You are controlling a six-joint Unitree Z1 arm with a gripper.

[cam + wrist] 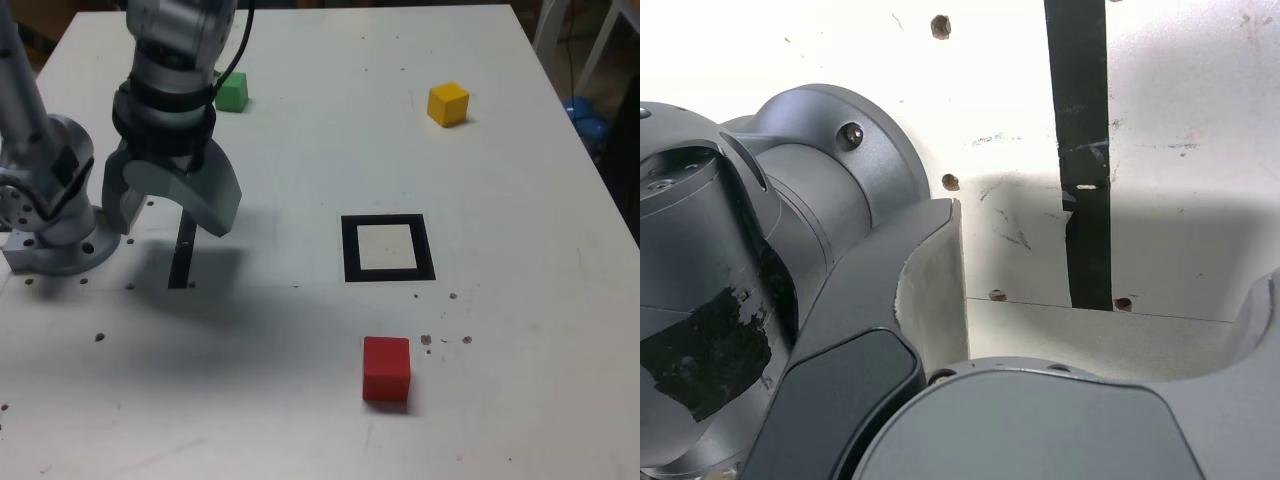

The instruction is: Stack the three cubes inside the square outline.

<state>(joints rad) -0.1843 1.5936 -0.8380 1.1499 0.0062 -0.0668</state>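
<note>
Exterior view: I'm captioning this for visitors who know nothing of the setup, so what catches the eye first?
The grey arm with its gripper, fingers spread and empty, hangs over a thin black strip at the exterior view's left. The black square outline sits mid-table with nothing in it. Three cubes lie scattered: green cube behind the arm, yellow cube far right, red cube nearest the camera.

Table: you worked over a broad white tabletop [520, 380], scuffed and dotted with small dark holes.
Beyond it: you had a white frame [585, 35] and a blue object [585, 115] at the exterior view's right.
</note>
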